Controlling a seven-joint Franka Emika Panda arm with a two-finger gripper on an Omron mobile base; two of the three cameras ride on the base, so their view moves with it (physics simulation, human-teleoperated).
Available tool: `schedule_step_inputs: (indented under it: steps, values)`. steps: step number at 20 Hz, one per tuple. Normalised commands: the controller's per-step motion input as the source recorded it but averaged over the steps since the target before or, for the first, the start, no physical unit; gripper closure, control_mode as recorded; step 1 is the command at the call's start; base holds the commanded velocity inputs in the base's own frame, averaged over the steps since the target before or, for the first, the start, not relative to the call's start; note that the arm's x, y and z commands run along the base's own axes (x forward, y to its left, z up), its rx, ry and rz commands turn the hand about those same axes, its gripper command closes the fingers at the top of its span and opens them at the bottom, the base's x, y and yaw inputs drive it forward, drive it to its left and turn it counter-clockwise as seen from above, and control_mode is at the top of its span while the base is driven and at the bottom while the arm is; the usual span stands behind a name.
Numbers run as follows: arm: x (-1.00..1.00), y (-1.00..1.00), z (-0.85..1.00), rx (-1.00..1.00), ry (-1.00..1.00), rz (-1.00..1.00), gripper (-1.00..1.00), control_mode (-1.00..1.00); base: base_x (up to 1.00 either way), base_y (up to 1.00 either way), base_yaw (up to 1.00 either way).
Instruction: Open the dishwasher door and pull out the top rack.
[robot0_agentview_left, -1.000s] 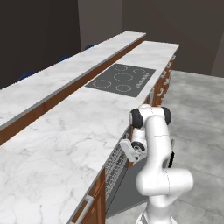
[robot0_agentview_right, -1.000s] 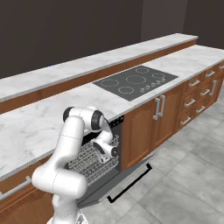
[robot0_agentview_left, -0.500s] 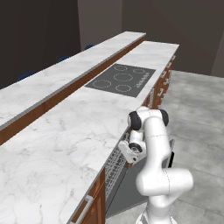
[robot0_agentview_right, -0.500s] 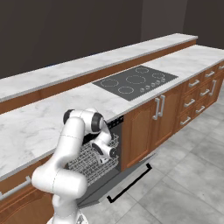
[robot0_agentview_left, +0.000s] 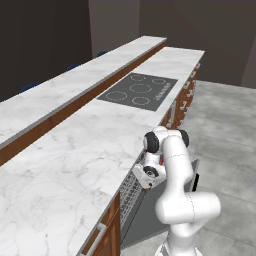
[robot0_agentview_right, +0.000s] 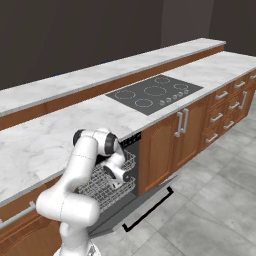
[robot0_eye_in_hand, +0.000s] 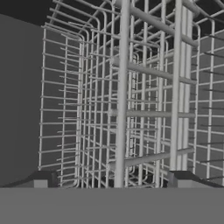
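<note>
Door (robot0_agentview_right: 155, 197): dark grey panel folded down and out from under the counter (robot0_agentview_right: 45, 145), tilted toward the floor (robot0_agentview_right: 210, 210), its black bar handle (robot0_agentview_right: 148, 211) at the low outer edge. In the left base view the door (robot0_agentview_left: 150, 220) slopes down beside the arm.

Rack (robot0_agentview_right: 107, 180): light grey wire basket still inside the opening over the door, its front edge not standing forward of the counter edge. In the left base view the rack (robot0_agentview_left: 129, 192) shows as a wire grid below the counter lip. In the hand view the rack (robot0_eye_in_hand: 144, 100) is seen close up, its wires crossing between the finger tips.

Gripper (robot0_eye_in_hand: 111, 180): jaws spread wide, holding nothing; one wire of the rack rises between the tips. In the right base view the gripper (robot0_agentview_right: 116, 181) is at the rack's front edge.

Surroundings: black cooktop (robot0_agentview_right: 154, 93) set in the marble counter; brown cabinets (robot0_agentview_right: 172, 145) with silver handles just beside the open door.
</note>
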Motion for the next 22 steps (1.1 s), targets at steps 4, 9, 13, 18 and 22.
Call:
schedule_step_inputs:
  steps: [4, 9, 13, 18, 22]
  values:
    - [0.14, 0.19, -0.27, -0.02, 0.00, 0.00, -1.00, -1.00, 0.00, 0.00, 0.00]
    - [0.12, 0.19, -0.27, -0.02, 0.00, 0.00, -1.00, -1.00, 0.00, 0.00, 0.00]
    - [0.13, 0.18, -0.26, -0.02, 0.00, 0.00, -1.00, -1.00, 0.00, 0.00, 0.00]
    - [0.08, 0.14, -0.27, -0.05, 0.00, 0.00, -1.00, -1.00, 0.00, 0.00, 0.00]
    - [0.00, 0.03, -0.13, -0.26, 0.00, -0.07, -1.00, -1.00, 0.00, 0.00, 0.00]
